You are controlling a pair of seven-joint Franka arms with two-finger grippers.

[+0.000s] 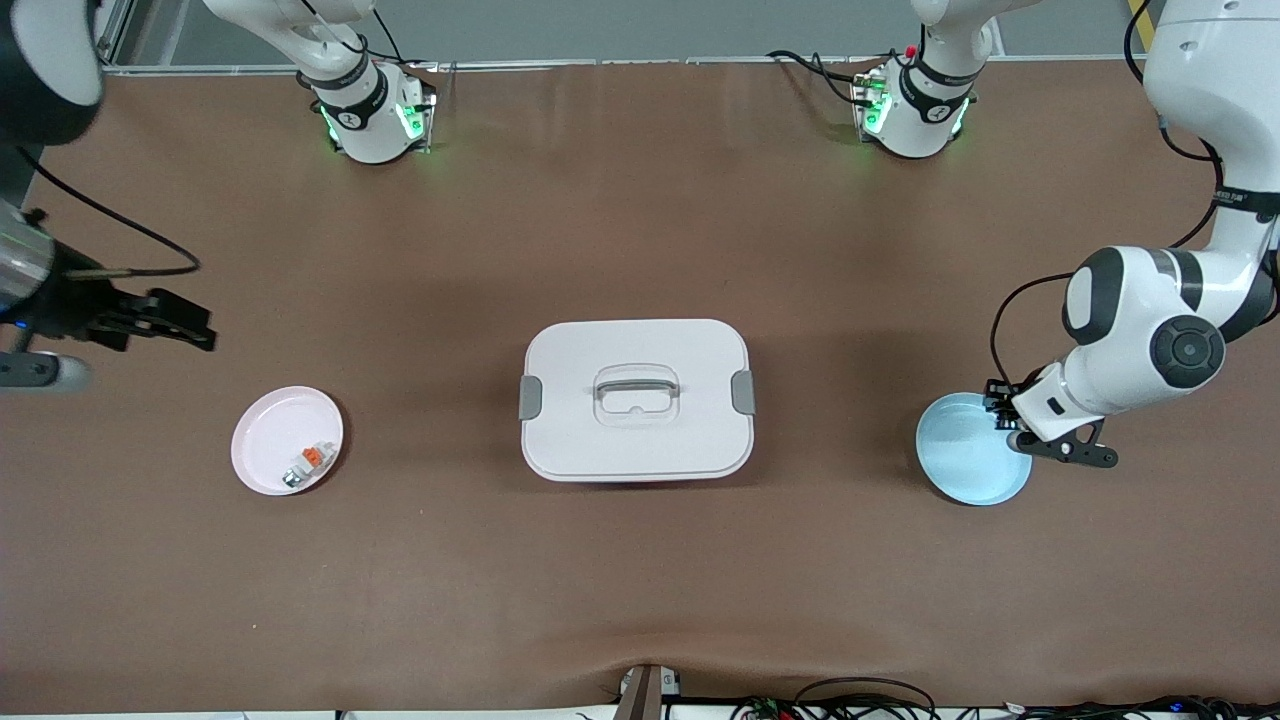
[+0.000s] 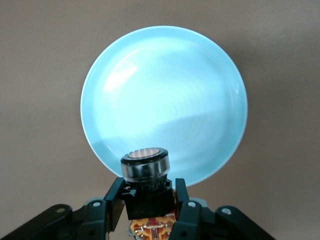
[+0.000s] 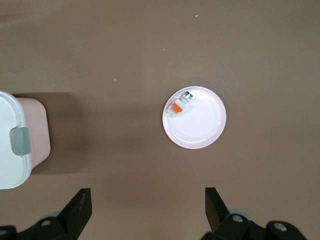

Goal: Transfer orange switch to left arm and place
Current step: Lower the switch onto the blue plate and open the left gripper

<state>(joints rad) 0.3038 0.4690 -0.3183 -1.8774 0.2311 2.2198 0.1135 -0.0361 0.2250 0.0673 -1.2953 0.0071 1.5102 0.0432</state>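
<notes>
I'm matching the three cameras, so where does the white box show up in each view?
Front view: the box sits mid-table, between the pink plate and the blue plate.
Left wrist view: not in it.
Right wrist view: box cut off at the edge.
Shared landmark: pink plate.

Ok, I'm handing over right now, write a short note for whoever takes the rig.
Left hand: shut on the orange switch, over the blue plate.
Right hand: open, empty, moving in the air at its end of the table.
Box: mid-table, lid on.
Pink plate: holds a small white-grey part.
Done: switch is past the box.
Left: lower and release onto the blue plate.
</notes>
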